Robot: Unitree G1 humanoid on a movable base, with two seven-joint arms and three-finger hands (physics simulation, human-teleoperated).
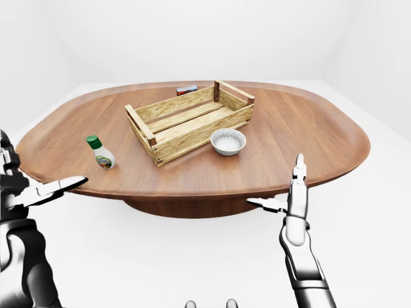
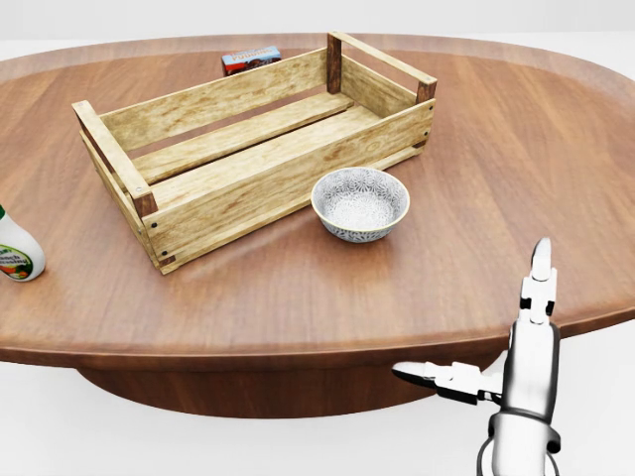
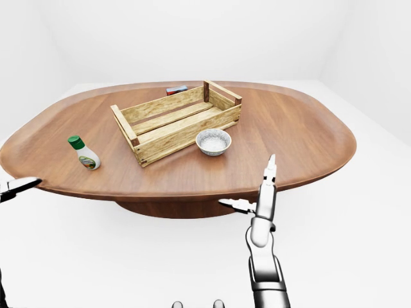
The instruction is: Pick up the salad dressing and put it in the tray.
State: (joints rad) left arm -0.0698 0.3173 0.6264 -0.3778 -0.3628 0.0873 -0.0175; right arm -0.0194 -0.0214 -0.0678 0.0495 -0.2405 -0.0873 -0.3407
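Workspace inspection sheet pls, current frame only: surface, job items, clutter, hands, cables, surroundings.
Surface: oval wooden table, one dark pedestal under it.
Job's things: salad dressing, green cap, upright near the table's left edge in the left-eye view, untouched; wooden tray mid-table, set at an angle, nothing seen inside.
Clutter: patterned bowl just beside the tray's near wall; small red and blue box beyond the tray.
Grippers: left hand off the table's left edge, fingers open, holding nothing; right hand below the near edge, fingers open, holding nothing.
Cables: nothing seen.
Surroundings: plain white floor and walls.
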